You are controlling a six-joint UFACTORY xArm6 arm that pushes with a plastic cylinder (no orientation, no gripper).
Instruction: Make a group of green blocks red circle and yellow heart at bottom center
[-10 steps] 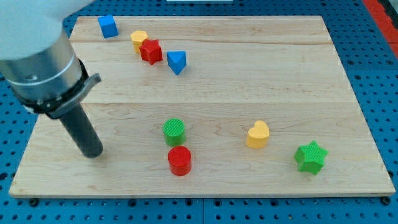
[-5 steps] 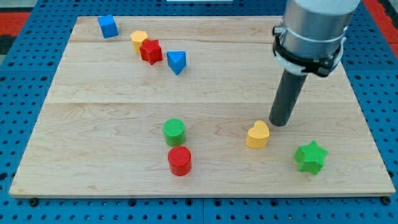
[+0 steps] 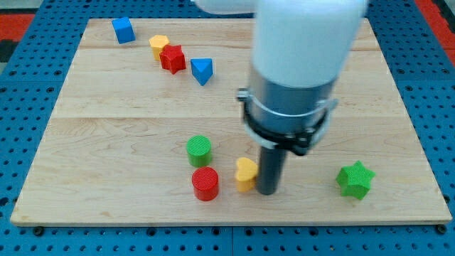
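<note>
One upright rod, my tip (image 3: pixel 267 190) touching yellow heart (image 3: pixel 245 174)

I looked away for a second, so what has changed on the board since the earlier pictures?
My tip swept in and pushed the yellow heart toward the view's left, close to the red circle. The green circle, green star and the top blocks stayed put.

yellow heart (image 3: pixel 246 173) shoved left, my tip (image 3: pixel 266 190) following

Arm upright over board, my tip (image 3: pixel 266 190) touching the wood
</note>
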